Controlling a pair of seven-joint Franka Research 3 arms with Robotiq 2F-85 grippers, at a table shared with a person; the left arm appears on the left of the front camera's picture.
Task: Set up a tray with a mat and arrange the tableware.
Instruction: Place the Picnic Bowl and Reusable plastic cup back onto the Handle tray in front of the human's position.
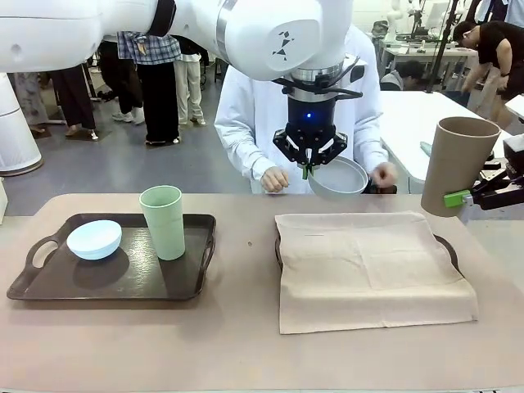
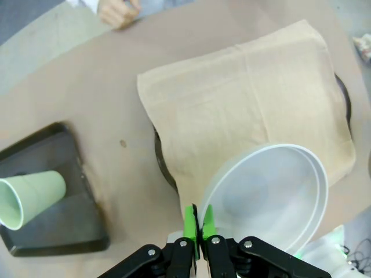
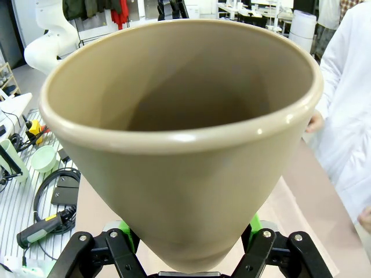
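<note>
Tableware status: white bowl is in the air, pinched by its rim in the left gripper, jaws fully closed on the thin edge. It hangs tilted high over the mat, on the near side of the person's two hands, well clear of both. Tan-brown tumbler is clamped low on its wall in the right gripper, jaws spread wide around it, mouth up and leaning slightly. I see it raised out past the mat's right edge, apart from the cloth. The mat lies over the right tray, and only the tray's side rims peek out left and right. Its near edge overhangs the tray's front, and the cloth top is one flat open surface. On the left tray, the light blue bowl sits on the left side and the pale green tumbler stands upright on the right side, near the right rim. The two are near each other but not touching. An open strip of tabletop runs between the trays, and there is a wide band of it along my near edge.
</note>
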